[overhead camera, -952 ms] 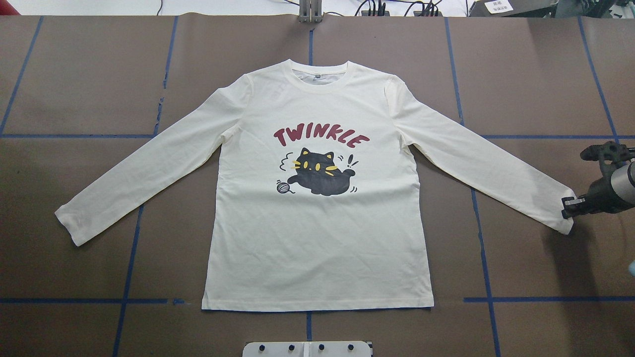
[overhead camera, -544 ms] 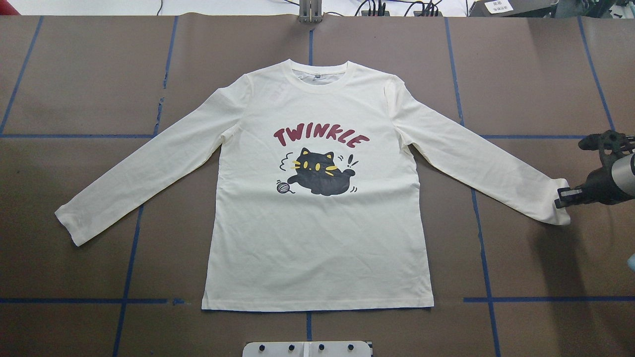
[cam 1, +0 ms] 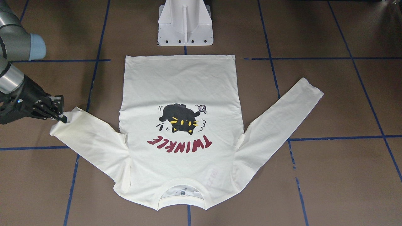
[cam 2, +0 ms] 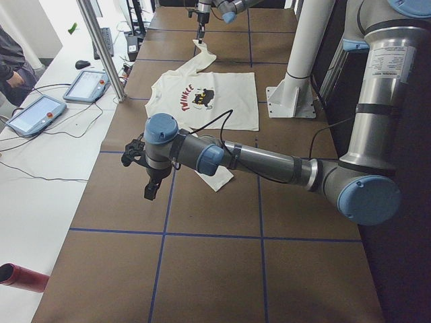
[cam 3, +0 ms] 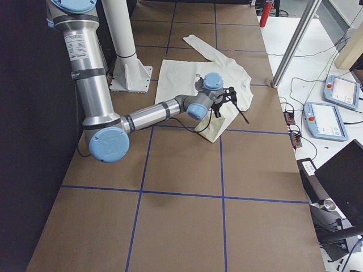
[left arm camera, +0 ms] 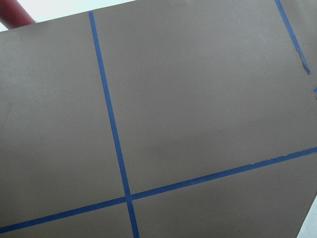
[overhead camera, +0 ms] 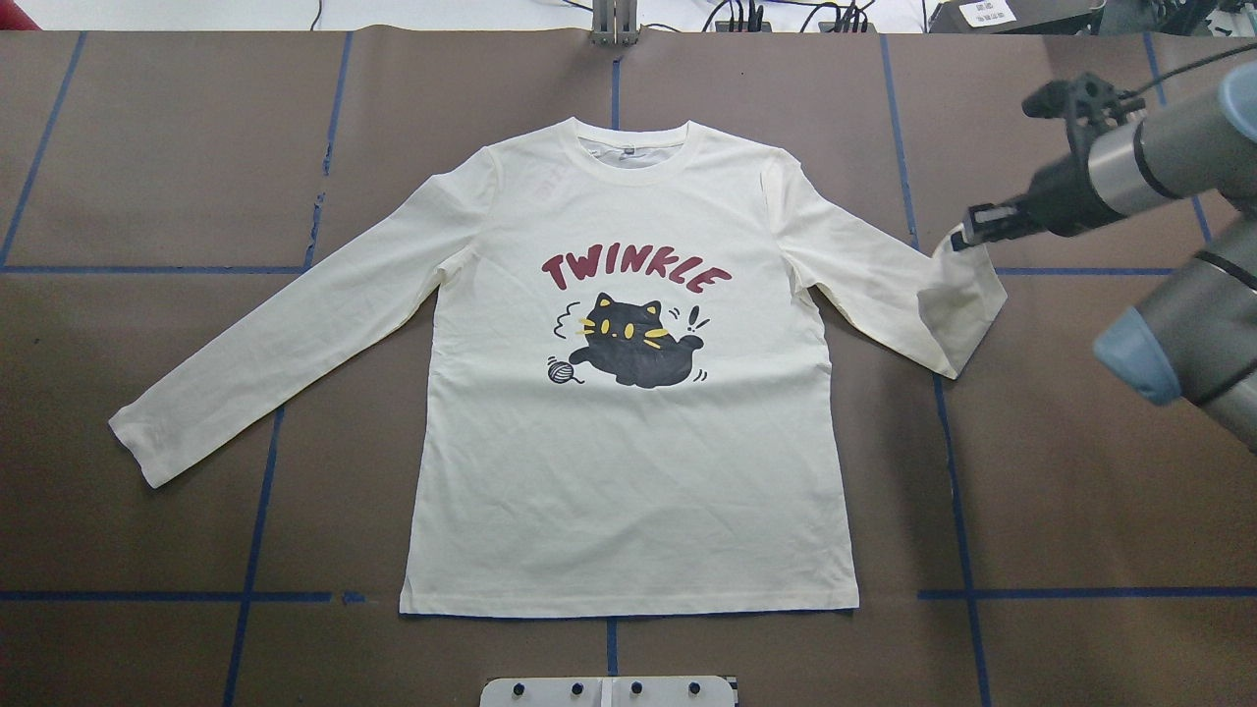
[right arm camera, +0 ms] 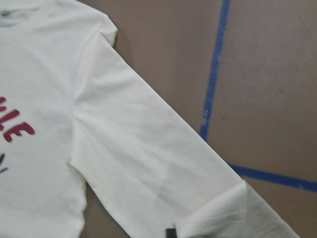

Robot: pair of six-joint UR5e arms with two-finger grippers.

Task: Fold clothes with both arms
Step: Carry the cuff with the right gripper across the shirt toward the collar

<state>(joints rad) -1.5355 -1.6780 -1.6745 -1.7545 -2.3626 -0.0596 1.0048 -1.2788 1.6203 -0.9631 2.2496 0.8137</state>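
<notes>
Firmly closed on the cuff of one long sleeve (overhead camera: 967, 295), the black two-finger jaws of the grey right arm (overhead camera: 1129, 177) hold that end of a cream-white long-sleeved cotton shirt (overhead camera: 628, 471) lifted off the brown paper-covered surface (overhead camera: 147, 147), with the sleeve's end doubled back and hanging just below the jaws. From the jaws the rest of the sleeve runs down to the shoulder. The shirt's body lies flat beyond it, print side up, with a black cat (overhead camera: 633, 344) and dark-red "TWINKLE" lettering (overhead camera: 636, 272) showing; the hem lies nearest the white pedestal base (cam 1: 185, 25). The opposite sleeve (overhead camera: 275, 344) is spread flat on the far side of the body, well apart from those jaws. The grey left arm (cam 2: 262, 158) reaches out above the surface, its jaws pointing down beyond that sleeve's end and apart from the cloth; whether they are open or closed cannot be told. Beneath them, the wrist camera shows brown covering crossed by blue tape lines (left arm camera: 111, 124).
</notes>
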